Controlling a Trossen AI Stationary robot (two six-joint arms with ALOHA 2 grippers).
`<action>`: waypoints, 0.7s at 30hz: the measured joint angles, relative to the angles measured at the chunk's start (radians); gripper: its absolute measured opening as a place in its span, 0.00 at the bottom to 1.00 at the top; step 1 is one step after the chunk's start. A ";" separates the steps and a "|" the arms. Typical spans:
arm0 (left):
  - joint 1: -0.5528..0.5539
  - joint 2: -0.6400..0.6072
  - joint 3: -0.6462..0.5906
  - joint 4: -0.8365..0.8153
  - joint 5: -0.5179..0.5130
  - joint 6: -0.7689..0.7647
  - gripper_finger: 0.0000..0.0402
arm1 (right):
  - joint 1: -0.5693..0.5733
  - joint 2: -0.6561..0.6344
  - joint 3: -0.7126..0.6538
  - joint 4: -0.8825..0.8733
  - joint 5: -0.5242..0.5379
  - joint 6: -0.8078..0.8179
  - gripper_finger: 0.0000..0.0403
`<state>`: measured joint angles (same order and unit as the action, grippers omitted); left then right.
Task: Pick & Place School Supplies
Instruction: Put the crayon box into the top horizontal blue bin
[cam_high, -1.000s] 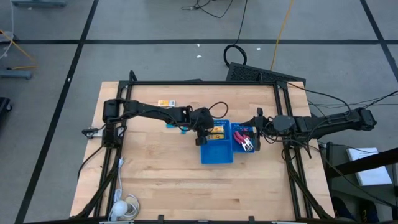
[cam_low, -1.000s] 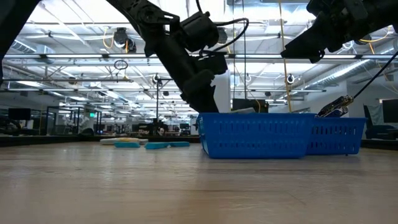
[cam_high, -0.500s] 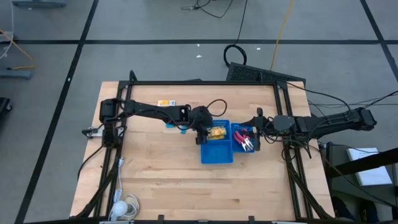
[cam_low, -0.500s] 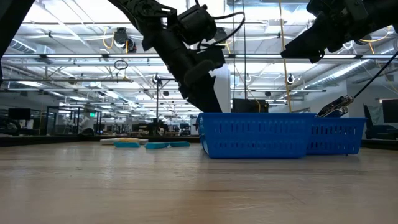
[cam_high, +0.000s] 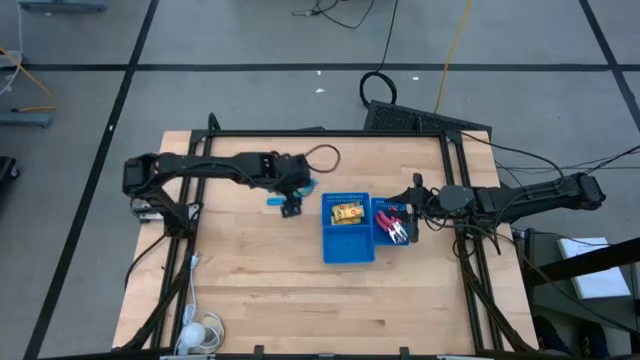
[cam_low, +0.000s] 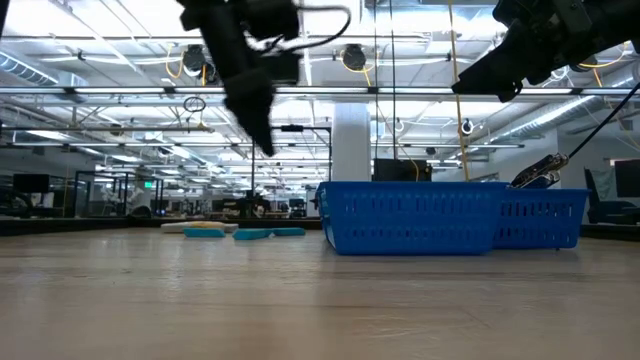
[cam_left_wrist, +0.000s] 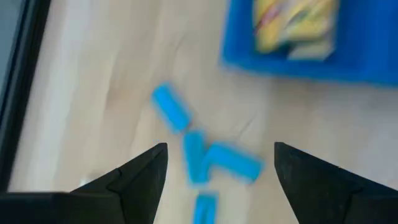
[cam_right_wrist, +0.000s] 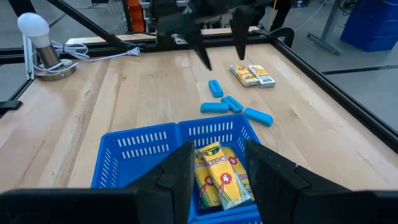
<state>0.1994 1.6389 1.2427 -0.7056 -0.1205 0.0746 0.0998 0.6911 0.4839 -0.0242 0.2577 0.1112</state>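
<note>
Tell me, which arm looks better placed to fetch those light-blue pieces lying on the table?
Probably the left. Its open tool hovers right by the light-blue pieces, while the right tool waits beyond the blue tray.

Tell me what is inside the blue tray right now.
The blue tray holds yellow crayon packets in one compartment and red-handled pliers in the one nearer the right arm. Anything beneath the packets is covered.
</note>
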 joint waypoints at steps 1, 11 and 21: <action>0.020 -0.013 -0.023 -0.010 -0.006 -0.002 0.73 | 0.000 0.000 0.000 0.000 0.000 0.000 0.33; 0.281 -0.058 -0.263 -0.025 -0.018 -0.040 0.69 | 0.000 0.000 0.000 -0.002 0.000 0.000 0.33; 0.391 -0.057 -0.406 0.114 -0.088 0.081 0.69 | 0.000 0.000 0.000 -0.001 0.000 0.000 0.33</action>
<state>0.5905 1.5814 0.8371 -0.5912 -0.2090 0.1560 0.1001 0.6914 0.4839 -0.0251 0.2573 0.1112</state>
